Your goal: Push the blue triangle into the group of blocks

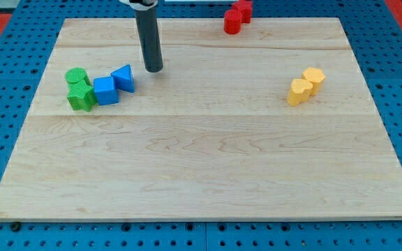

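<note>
The blue triangle [124,77] lies at the view's left, touching the right side of a blue cube [106,90]. The cube sits against a green star-shaped block [82,96], with a green cylinder [77,76] just above that. These form a tight group. My tip [153,70] stands on the board just right of and slightly above the blue triangle, a small gap apart from it.
Two red blocks [236,17] sit at the board's top edge, right of centre. Two yellow blocks [306,86] sit together at the view's right. The wooden board [201,160] lies on a blue perforated table.
</note>
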